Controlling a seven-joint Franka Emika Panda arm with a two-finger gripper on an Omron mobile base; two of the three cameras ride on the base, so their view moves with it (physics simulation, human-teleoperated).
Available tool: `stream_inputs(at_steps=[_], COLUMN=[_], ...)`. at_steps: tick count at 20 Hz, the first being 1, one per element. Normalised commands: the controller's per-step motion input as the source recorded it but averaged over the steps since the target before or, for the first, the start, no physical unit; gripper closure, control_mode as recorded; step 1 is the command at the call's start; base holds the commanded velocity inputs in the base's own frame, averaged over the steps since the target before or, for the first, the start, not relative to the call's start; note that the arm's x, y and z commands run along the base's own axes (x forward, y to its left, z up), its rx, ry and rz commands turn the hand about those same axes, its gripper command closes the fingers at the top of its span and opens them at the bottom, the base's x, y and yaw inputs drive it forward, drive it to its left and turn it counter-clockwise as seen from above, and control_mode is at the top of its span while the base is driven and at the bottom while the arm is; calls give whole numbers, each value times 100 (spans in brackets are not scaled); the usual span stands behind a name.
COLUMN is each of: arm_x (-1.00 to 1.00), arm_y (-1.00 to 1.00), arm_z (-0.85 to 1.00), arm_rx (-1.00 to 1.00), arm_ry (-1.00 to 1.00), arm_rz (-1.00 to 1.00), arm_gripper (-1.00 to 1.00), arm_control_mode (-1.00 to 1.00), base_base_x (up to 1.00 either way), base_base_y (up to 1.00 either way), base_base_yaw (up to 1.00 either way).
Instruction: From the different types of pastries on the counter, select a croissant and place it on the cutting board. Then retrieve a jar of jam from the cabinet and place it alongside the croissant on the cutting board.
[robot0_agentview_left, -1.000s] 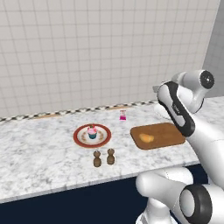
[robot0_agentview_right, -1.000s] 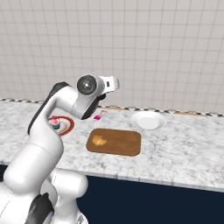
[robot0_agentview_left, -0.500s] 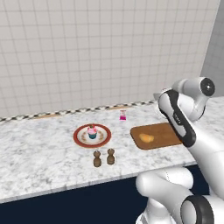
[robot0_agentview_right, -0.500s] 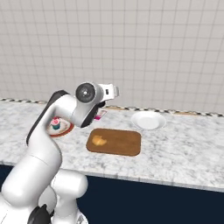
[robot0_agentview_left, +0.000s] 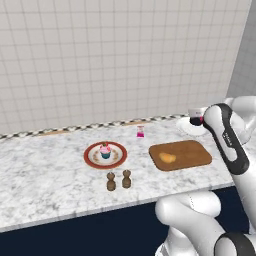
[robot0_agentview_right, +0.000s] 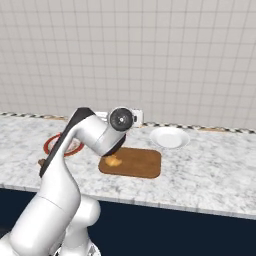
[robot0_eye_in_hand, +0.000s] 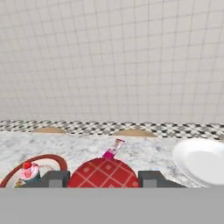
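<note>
My gripper (robot0_eye_in_hand: 104, 177) is shut on the jar of jam (robot0_eye_in_hand: 104, 173), whose red checked lid sits between the two dark fingertips (robot0_eye_in_hand: 52, 178). From the left base the gripper (robot0_agentview_left: 198, 118) hangs above the counter (robot0_agentview_left: 50, 185), just behind the cutting board's (robot0_agentview_left: 192, 152) far right corner. The golden croissant (robot0_agentview_left: 167, 158) lies on the left part of the brown board, and it lies on the board's (robot0_agentview_right: 142, 164) left part (robot0_agentview_right: 114, 160) from the right base too. A pink-frosted cupcake (robot0_agentview_left: 105, 150) stands on the red-rimmed plate (robot0_agentview_left: 92, 159). The cabinet is out of view.
Two brown shakers (robot0_agentview_left: 119, 180) stand near the counter's front edge. A small pink packet lies by the tiled wall. A white dish (robot0_agentview_right: 169, 137) lies behind the board to the right, under my hand. The counter's dark navy front (robot0_agentview_left: 75, 230) runs below.
The arm has swung to the right and lower, carrying the hand with the jar towards the board's far right. Nothing on the counter has moved.
</note>
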Motion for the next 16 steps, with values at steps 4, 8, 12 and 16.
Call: stream_inputs(at_steps=[4, 8, 12, 16], arm_x=[-20, -13, 0, 0], arm_y=[-8, 0, 0, 0], arm_z=[-30, -26, -31, -30], arm_rx=[28, 18, 13, 0], arm_ry=[0, -1, -4, -28], arm_rz=[9, 18, 25, 27], arm_gripper=[100, 100, 100, 100], arm_control_mode=[-100, -100, -100, -100], base_base_x=[0, 0, 0, 0], base_base_y=[0, 0, 0, 0], base_base_yaw=[0, 0, 0, 0])
